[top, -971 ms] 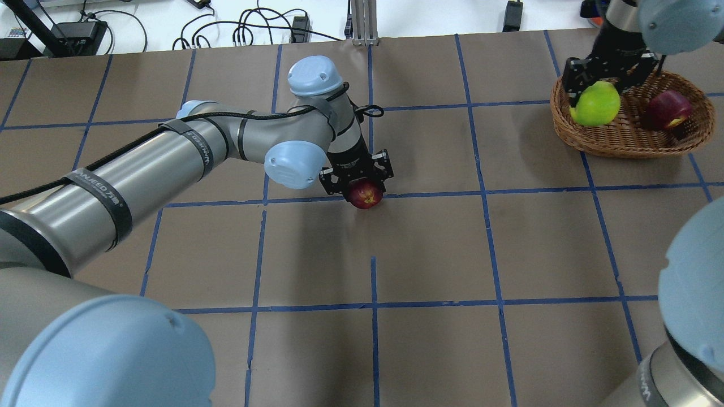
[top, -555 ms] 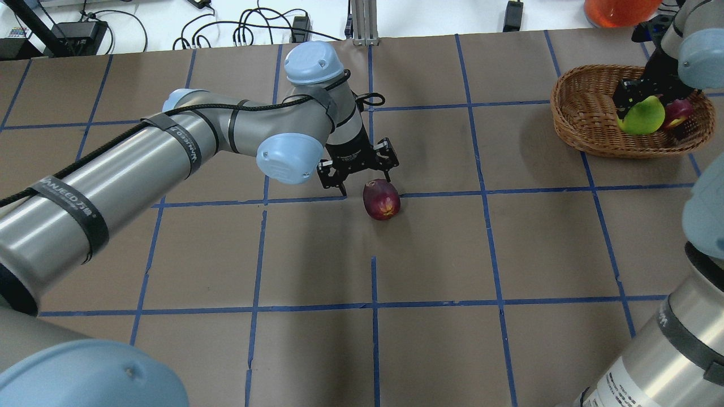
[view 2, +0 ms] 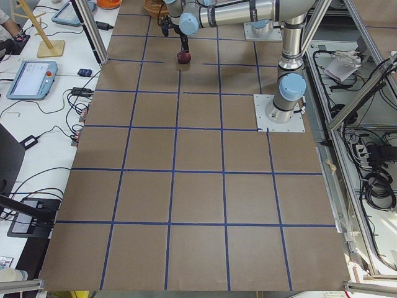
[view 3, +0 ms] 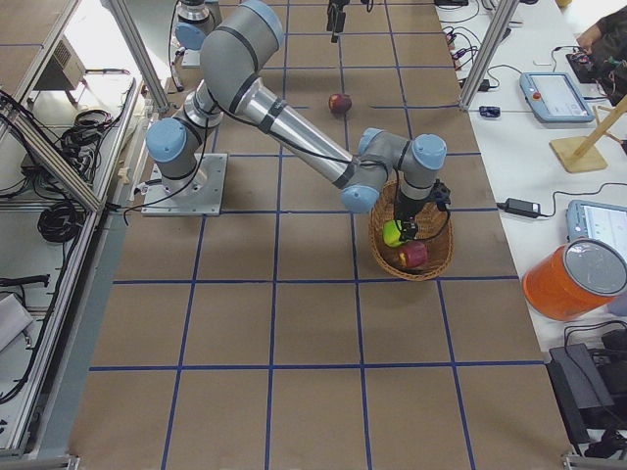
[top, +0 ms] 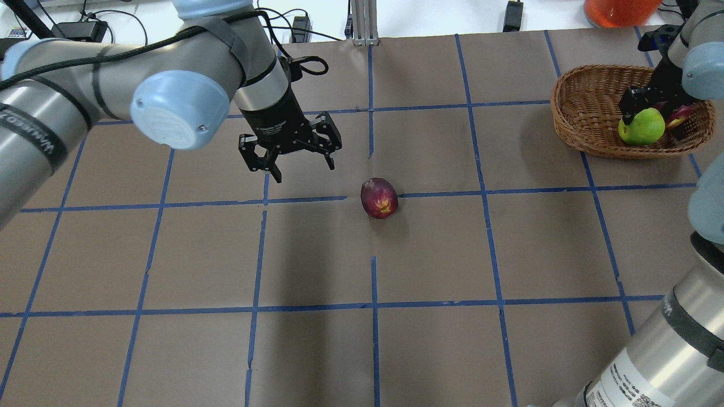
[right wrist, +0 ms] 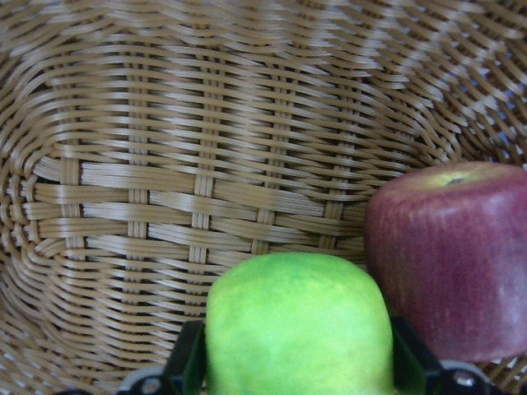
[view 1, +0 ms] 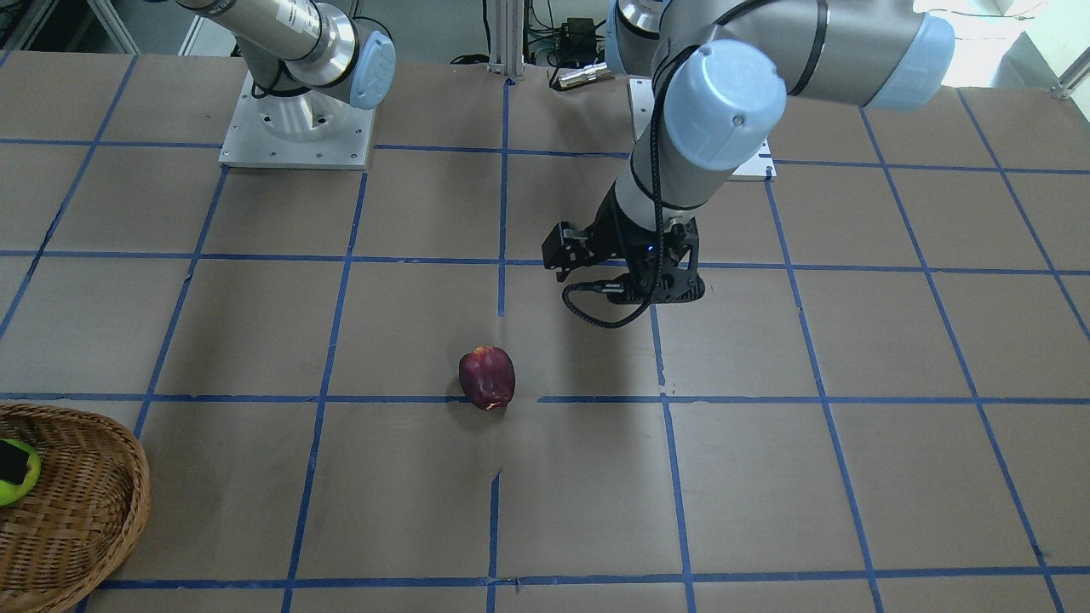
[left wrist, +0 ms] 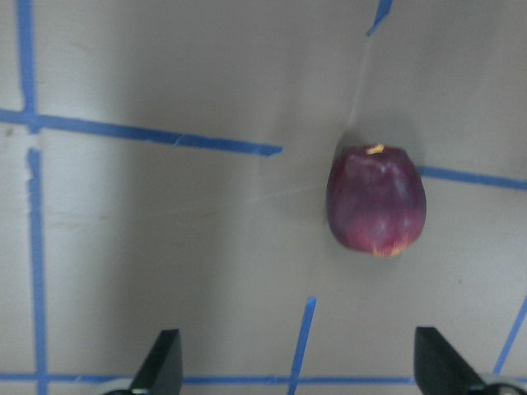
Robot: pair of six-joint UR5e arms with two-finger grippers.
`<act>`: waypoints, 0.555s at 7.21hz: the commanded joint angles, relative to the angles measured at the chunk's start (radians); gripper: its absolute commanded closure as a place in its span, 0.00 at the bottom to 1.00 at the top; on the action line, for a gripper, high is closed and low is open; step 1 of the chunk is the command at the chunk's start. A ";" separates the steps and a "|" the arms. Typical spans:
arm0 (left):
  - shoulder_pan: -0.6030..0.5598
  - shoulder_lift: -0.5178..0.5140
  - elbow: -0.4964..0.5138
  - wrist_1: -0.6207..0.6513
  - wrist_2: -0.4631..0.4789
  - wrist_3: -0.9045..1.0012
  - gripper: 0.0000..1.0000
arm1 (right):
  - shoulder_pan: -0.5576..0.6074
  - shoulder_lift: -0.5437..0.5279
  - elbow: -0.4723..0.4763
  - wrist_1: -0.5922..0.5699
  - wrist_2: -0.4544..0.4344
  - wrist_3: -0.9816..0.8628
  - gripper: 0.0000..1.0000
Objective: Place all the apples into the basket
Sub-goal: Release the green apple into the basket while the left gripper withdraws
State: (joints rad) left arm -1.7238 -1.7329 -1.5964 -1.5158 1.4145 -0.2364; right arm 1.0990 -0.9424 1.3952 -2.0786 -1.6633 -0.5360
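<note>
the dark maroon apple (top: 379, 198) lies alone in the middle of the brown-papered counter (top: 509, 254), well left of the round woven wicker basket (top: 572, 127) at far right. the left gripper (top: 301, 164) hangs wide and empty just left of it. the right gripper (top: 639, 113) clasps the yellow-green apple (right wrist: 298, 325) low in the basket, beside the red apple (right wrist: 449, 255). the maroon one is likely firm, smooth, roll-prone and bruisable: pinch across its widest middle.

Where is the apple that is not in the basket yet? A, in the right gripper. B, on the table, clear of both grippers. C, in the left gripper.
B: the red apple lies on the table, apart from the open left gripper; the right gripper holds the green apple.
</note>
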 commanded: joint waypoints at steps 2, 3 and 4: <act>0.046 0.178 0.003 -0.070 0.130 0.199 0.00 | 0.019 -0.068 -0.012 -0.006 0.007 -0.013 0.00; 0.058 0.197 -0.005 -0.084 0.158 0.200 0.00 | 0.083 -0.144 -0.013 0.096 0.055 0.010 0.00; 0.072 0.210 -0.004 -0.125 0.161 0.200 0.00 | 0.164 -0.210 -0.012 0.174 0.062 0.144 0.00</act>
State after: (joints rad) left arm -1.6683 -1.5469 -1.5991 -1.6038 1.5572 -0.0430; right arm 1.1775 -1.0695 1.3831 -1.9985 -1.6226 -0.5023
